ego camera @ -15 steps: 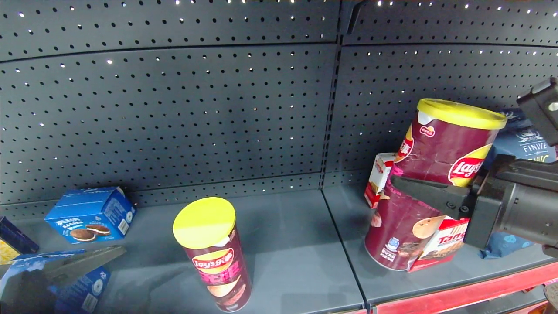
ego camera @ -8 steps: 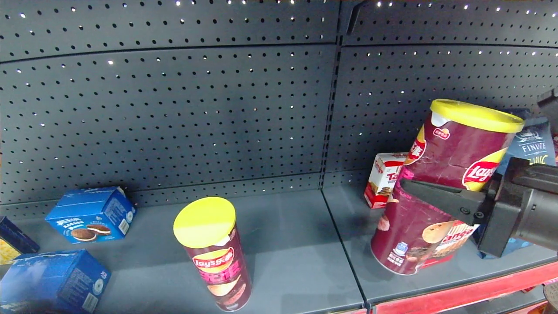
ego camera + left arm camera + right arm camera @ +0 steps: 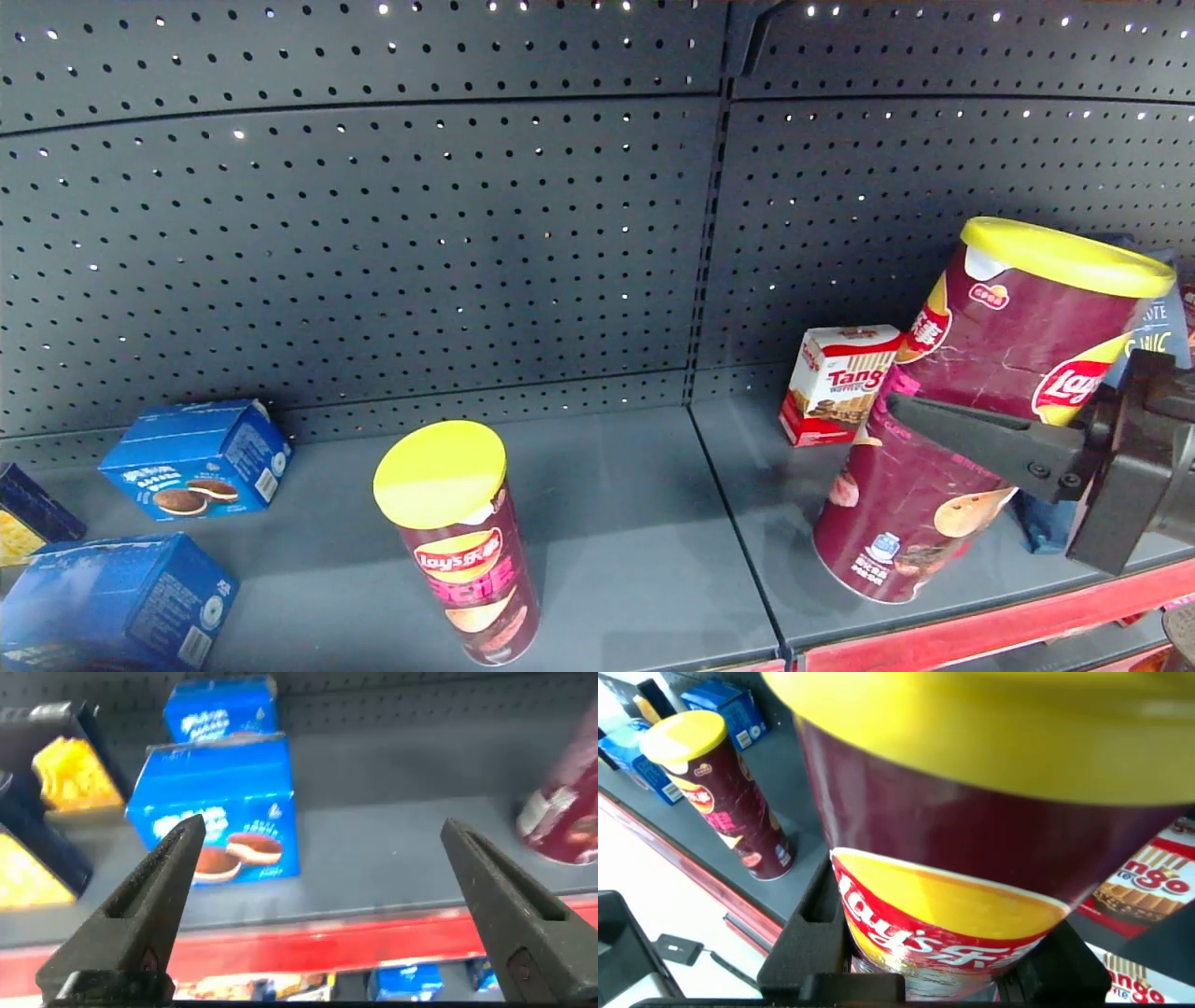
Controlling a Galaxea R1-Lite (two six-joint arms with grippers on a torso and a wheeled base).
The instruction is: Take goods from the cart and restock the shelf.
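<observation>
Right gripper (image 3: pixel 938 945) is clamping the large chip can (image 3: pixel 1008 317) around its middle, one dark finger (image 3: pixel 971 437) lying across the near side of the maroon wall and the other pressing on the far side. This can is leaning, its yellow lid tipping to the right, and it is hanging over the right bay of the shelf (image 3: pixel 607 504), close to the red front edge (image 3: pixel 971 633); whether its base is touching the board, I cannot tell. Just left of it and farther back a red and white wafer box (image 3: pixel 836 383) is standing against the perforated back panel (image 3: pixel 373 233), and a dark blue bag (image 3: pixel 1146 322) is showing behind the can on the right.

Left gripper (image 3: pixel 322 835) is hovering before the left end of the shelf with its fingers spread wide and nothing between them, facing a blue cookie box (image 3: pixel 220 812). In the head view a second blue box (image 3: pixel 196 457) is sitting farther back, and a small chip can (image 3: pixel 462 551) with a yellow lid is standing upright near the front of the left bay, well apart from the large one
</observation>
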